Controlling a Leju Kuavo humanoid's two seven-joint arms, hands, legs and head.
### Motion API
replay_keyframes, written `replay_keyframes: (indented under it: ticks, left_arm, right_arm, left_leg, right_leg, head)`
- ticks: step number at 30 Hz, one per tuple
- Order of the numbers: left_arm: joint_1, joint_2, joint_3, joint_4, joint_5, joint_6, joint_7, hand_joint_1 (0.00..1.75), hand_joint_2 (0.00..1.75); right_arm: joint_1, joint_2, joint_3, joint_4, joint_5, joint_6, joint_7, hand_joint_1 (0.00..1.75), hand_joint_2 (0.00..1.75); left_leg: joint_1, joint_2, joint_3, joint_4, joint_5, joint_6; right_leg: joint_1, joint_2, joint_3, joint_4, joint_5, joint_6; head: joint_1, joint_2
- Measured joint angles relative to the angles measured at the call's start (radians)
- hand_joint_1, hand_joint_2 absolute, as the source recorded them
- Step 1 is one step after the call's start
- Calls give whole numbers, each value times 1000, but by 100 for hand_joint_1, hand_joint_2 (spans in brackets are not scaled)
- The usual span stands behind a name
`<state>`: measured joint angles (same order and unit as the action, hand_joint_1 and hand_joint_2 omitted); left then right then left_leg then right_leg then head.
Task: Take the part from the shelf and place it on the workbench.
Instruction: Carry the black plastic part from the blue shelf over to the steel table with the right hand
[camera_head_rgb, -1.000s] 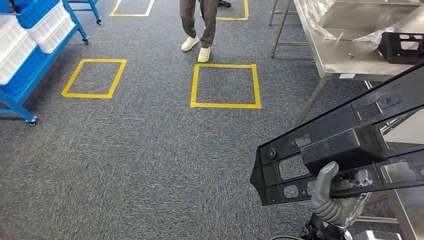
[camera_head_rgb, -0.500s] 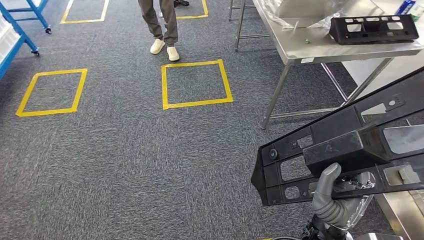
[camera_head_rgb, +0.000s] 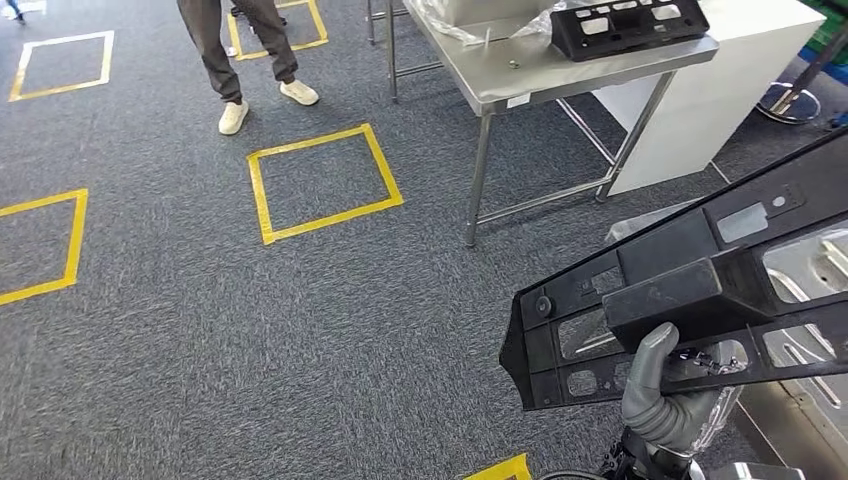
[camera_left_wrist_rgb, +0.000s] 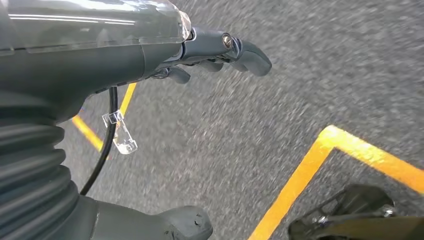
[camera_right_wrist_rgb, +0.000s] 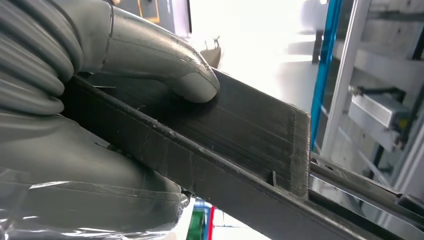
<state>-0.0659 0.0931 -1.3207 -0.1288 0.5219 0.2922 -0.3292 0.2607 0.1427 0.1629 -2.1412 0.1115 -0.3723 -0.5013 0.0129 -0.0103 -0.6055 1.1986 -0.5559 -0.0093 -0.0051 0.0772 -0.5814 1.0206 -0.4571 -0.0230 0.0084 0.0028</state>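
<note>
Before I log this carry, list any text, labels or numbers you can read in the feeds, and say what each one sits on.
No readable text in any view.
White sticker on the front edge of the steel workbench: too small to read.
Black part held by the right hand: no legible marking; same for the second black part on the workbench.
Yellow floor tape squares: outlines only, no lettering.
</note>
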Motion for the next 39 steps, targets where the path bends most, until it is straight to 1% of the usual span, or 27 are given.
replay_keyframes:
  ticks: [2, 3, 4, 5, 6, 8, 10, 11, 12, 13, 14, 15, 17, 18, 19, 21, 23, 25, 27, 28, 29, 30, 32, 34, 36, 37, 39]
  left_arm:
    - [0, 0, 0, 0, 0, 0, 0, 0, 175]
    - [0, 0, 0, 0, 0, -1, 0, 0, 175]
    - [-1, 0, 0, 0, 0, -2, 0, 0, 175]
    - [-2, 0, 0, 0, 0, -3, 0, 0, 175]
    - [-4, -1, 0, 0, 0, -5, 0, 0, 175]
    - [-7, -2, -1, 0, 0, -7, -1, 0, 175]
    - [-3, -2, -1, 0, 0, -10, -1, 0, 175]
    - [-1, -2, -1, 0, 0, -11, -1, 0, 175]
    - [1, -2, -1, 0, 0, -12, -1, 0, 175]
    - [2, -2, -1, 0, 0, -13, -1, 0, 175]
    - [1, -2, -1, 0, 0, -13, -1, 0, 175]
    - [0, -2, -1, 0, 0, -14, -1, 0, 175]
    - [-1, -2, -1, 0, 0, -15, -1, 0, 175]
    - [-2, -2, -1, 0, 0, -15, -1, 0, 175]
    - [-2, -2, -1, 0, 0, -16, -1, 0, 175]
    - [-5, -2, -1, 0, 0, -17, -2, 0, 175]
    - [-7, -1, -1, 0, 1, -18, -4, 0, 175]
    - [-5, 0, -1, 0, 1, -19, -6, 0, 175]
    - [-1, 0, -1, 0, 2, -20, -6, 0, 175]
    - [1, 0, -1, 0, 2, -20, -6, 0, 175]
    - [2, 0, -1, 0, 2, -20, -6, 0, 175]
    - [2, 1, -1, 0, 2, -20, -6, 0, 175]
    - [3, 2, -1, 0, 2, -20, -6, 0, 175]
    - [2, 3, -2, 0, 2, -20, -6, 0, 175]
    - [-1, 3, -2, 0, 2, -20, -6, 0, 175]
    - [-4, 2, -2, 0, 2, -20, -6, 0, 175]
    - [-6, 1, -1, 0, 2, -19, -6, 0, 175]
  right_arm:
    - [-1, 0, 0, 0, 0, 0, 0, 175, 175]
    - [-1, 0, 1, 0, 0, 0, 0, 175, 175]
    - [0, 0, 1, 0, 0, 0, 1, 175, 175]
    - [1, 0, 1, 0, 0, 0, 2, 175, 175]
    - [2, 0, 1, 0, 0, 0, 3, 175, 175]
    - [1, 0, 1, 0, 0, 0, 6, 175, 175]
    - [-1, 0, 1, 0, 1, 0, 7, 175, 175]
    - [-1, 0, 1, 0, 1, 0, 7, 175, 175]
    - [0, 0, 1, 0, 1, 0, 7, 175, 175]
    - [0, 0, 1, 0, 0, -1, 8, 175, 175]
    - [0, 0, 1, 0, 0, -1, 8, 175, 175]
    - [0, 0, 1, 0, 0, -1, 8, 175, 175]
    - [-1, 0, 1, 0, 0, 0, 8, 175, 175]
    - [-2, 0, 1, 0, 0, 0, 8, 175, 175]
    - [-3, 0, 1, 0, 1, -1, 8, 175, 175]
    - [0, 0, 1, -4, 4, -1, 5, 175, 175]
    - [2, -1, 1, -12, 12, -3, -2, 175, 175]
    - [1, -1, 2, -19, 24, -8, -11, 175, 175]
    - [2, -1, 2, -23, 34, -14, -16, 175, 175]
    - [3, -2, 3, -24, 36, -16, -17, 175, 175]
    - [3, -2, 3, -25, 38, -17, -18, 175, 175]
    - [3, -2, 3, -27, 38, -17, -19, 175, 175]
    - [3, -2, 3, -30, 39, -17, -19, 175, 175]
    - [4, -2, 3, -32, 39, -17, -20, 175, 175]
    - [6, -2, 3, -35, 40, -17, -21, 175, 175]
    - [8, -2, 3, -37, 40, -17, -21, 175, 175]
    - [8, -2, 3, -41, 40, -18, -21, 175, 175]
  left_leg:
    - [2, -45, 45, -119, 54, 4]
    - [3, -60, 56, -149, 62, 7]
    - [2, -63, 58, -156, 60, 10]
    - [1, -52, 59, -159, 62, 15]
    - [2, -39, 59, -162, 67, 21]
    - [5, -13, 60, -172, 75, 36]
    - [3, 14, 58, -176, 77, 45]
    - [2, 29, 57, -176, 77, 47]
    - [1, 43, 57, -176, 76, 47]
    - [1, 57, 57, -176, 76, 46]
    - [1, 71, 58, -176, 75, 45]
    - [1, 83, 60, -176, 73, 42]
    - [-3, 104, 67, -175, 68, 34]
    - [-6, 114, 71, -174, 65, 29]
    - [-8, 125, 74, -175, 62, 24]
    - [-8, 143, 81, -177, 57, 12]
    - [-5, 110, 79, -155, 35, 1]
    - [-2, 49, 37, -53, -25, -4]
    - [-1, 22, -25, 76, -77, -7]
    - [-1, 19, -40, 103, -75, -7]
    - [0, 16, -38, 88, -51, -7]
    - [1, 9, -19, 38, -13, -7]
    - [7, -34, 30, -92, 50, -5]
    - [8, -64, 51, -148, 63, 1]
    - [6, -48, 52, -153, 65, 12]
    - [6, -36, 54, -157, 69, 20]
    - [8, -10, 54, -165, 76, 34]
  right_leg:
    - [0, 28, -5, 9, -3, 8]
    - [0, 41, -9, 13, -3, 14]
    - [-1, 52, -14, 14, 0, 20]
    - [-3, 64, -19, 13, 4, 27]
    - [-3, 62, -22, 15, 4, 32]
    - [1, 12, -43, 52, -23, 43]
    - [0, -52, -93, 159, -84, 53]
    - [-4, -64, -124, 222, -111, 58]
    - [-7, -69, -144, 266, -124, 62]
    - [-9, -72, -149, 278, -119, 64]
    - [-11, -77, -133, 251, -97, 66]
    - [-11, -89, -99, 191, -64, 65]
    - [-4, -143, -26, 57, -19, 53]
    - [2, -162, -7, 19, -11, 45]
    - [6, -169, -1, 4, -12, 36]
    - [7, -141, -1, -2, -8, 22]
    - [0, -116, 3, -11, 0, 10]
    - [-2, -92, 5, -15, 4, 0]
    - [-1, -62, 3, -13, 5, -5]
    - [-1, -45, 3, -11, 5, -5]
    - [-2, -28, 4, -8, 4, -4]
    - [-2, -11, 4, -4, 2, -2]
    - [-3, 17, -1, 9, -3, 6]
    - [-4, 40, -12, 17, -4, 17]
    - [-6, 62, -20, 16, 2, 30]
    - [-6, 57, -23, 19, 1, 36]
    - [-4, 7, -49, 67, -31, 44]
  head:
    - [0, 0]
    - [-1, 0]
    - [-1, 0]
    - [-1, 0]
    - [-2, 0]
    - [5, 0]
    - [12, 0]
    - [13, 0]
    - [13, 0]
    - [14, 0]
    - [14, 0]
    - [14, 0]
    - [14, 0]
    - [13, 0]
    - [12, 0]
    - [12, 0]
    - [10, 0]
    - [7, 0]
    - [5, 0]
    - [5, 0]
    - [5, 0]
    - [5, 0]
    - [3, 0]
    - [1, 0]
    - [1, 0]
    - [1, 0]
    - [8, 0]
